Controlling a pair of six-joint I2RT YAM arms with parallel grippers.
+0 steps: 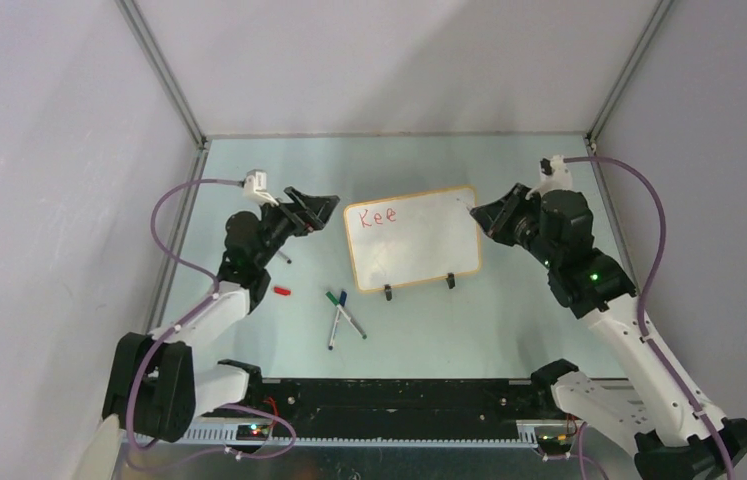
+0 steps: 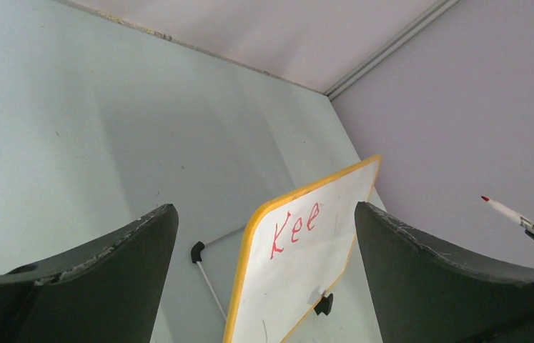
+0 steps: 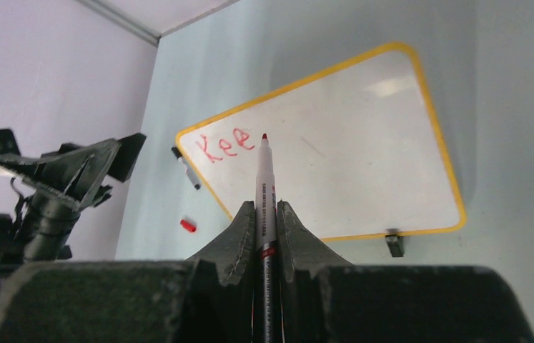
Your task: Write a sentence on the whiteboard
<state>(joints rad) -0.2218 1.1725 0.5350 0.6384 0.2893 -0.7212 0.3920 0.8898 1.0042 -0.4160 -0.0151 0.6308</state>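
Note:
The whiteboard (image 1: 411,238) stands on the green table with its two black clip feet toward the near edge. Red letters "Kee" (image 1: 379,216) stand at its top left, and they also show in the left wrist view (image 2: 296,227) and the right wrist view (image 3: 224,146). My right gripper (image 1: 479,213) is shut on a red marker (image 3: 264,179), its uncapped tip in the air by the board's right edge, off the surface. My left gripper (image 1: 321,208) is open and empty, just left of the board.
A red cap (image 1: 282,291) lies left of the board. Two markers (image 1: 341,318) lie crossed in front of it. A black-capped marker (image 1: 284,257) lies under the left arm. Grey walls and metal posts close in the table.

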